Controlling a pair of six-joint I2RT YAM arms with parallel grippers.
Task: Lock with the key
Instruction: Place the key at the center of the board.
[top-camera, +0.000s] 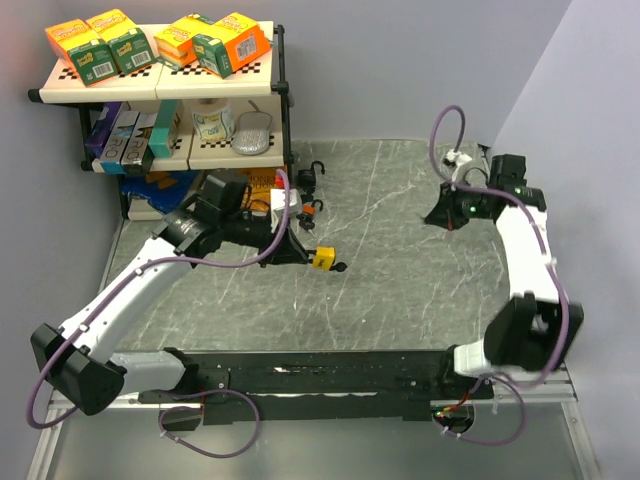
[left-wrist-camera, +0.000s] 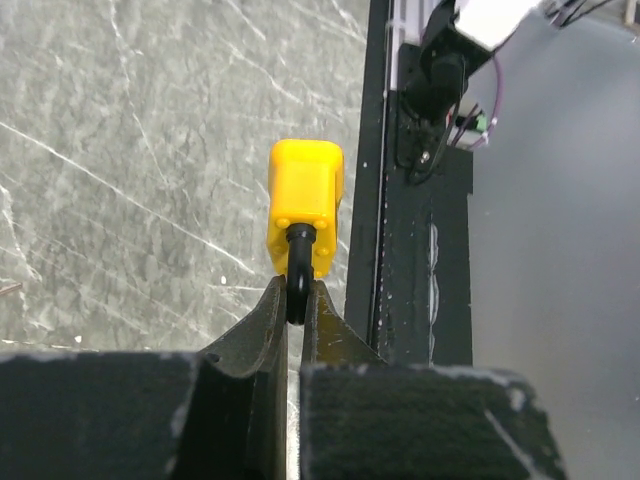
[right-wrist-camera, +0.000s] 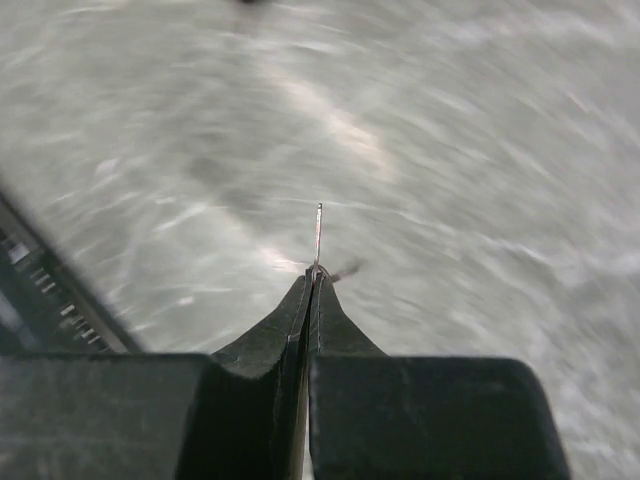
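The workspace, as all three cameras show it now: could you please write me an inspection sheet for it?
Surface: grey marbled table.
Job's things: yellow padlock held by its black shackle; key seen edge-on, thin.
Clutter: small dark looped items near the shelf, too small to identify.
Grippers: left gripper shut on the shackle; right gripper shut on the key.
Cables: purple cables hang in loose loops.
Surroundings: shelf of boxes far left; grey walls.
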